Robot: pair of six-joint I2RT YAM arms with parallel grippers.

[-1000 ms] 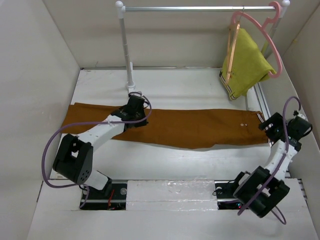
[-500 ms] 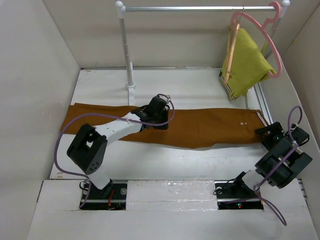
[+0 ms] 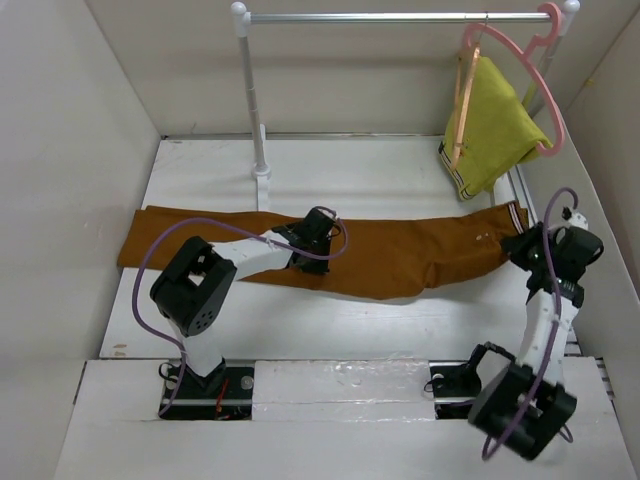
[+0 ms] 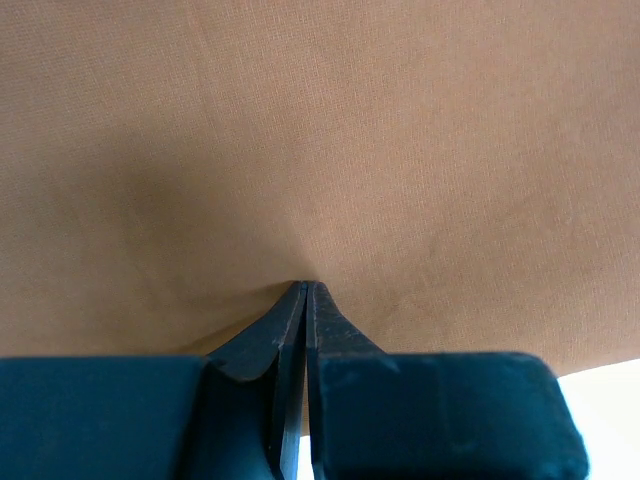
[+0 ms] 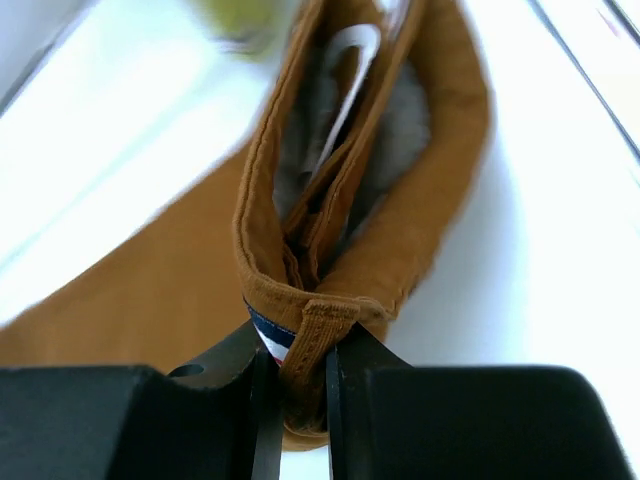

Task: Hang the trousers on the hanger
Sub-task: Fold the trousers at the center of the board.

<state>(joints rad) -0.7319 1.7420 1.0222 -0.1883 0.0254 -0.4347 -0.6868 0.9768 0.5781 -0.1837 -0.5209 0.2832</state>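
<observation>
The rust-brown trousers (image 3: pixel 400 255) lie flat across the table from left to right. My left gripper (image 3: pixel 318 238) rests on their middle. In the left wrist view it (image 4: pixel 305 288) is shut, its tips pressed into the cloth (image 4: pixel 350 150); nothing shows between the jaws. My right gripper (image 3: pixel 522 248) is at the waist end. In the right wrist view it (image 5: pixel 297 345) is shut on the waistband (image 5: pixel 420 200) at a belt loop, beside the striped inner band. The wooden hanger (image 3: pixel 462 100) hangs on the rail at the back right.
A metal rail (image 3: pixel 400 16) on a white post (image 3: pixel 255 110) spans the back. A pink hanger (image 3: pixel 525 70) and a yellow-green garment (image 3: pixel 495 130) hang at its right end beside the wooden one. White walls close in left and right.
My right gripper has shut on the waist end and drawn it slightly left, bunching the cloth there. My left gripper has moved right and come down onto the trousers, staying shut.
</observation>
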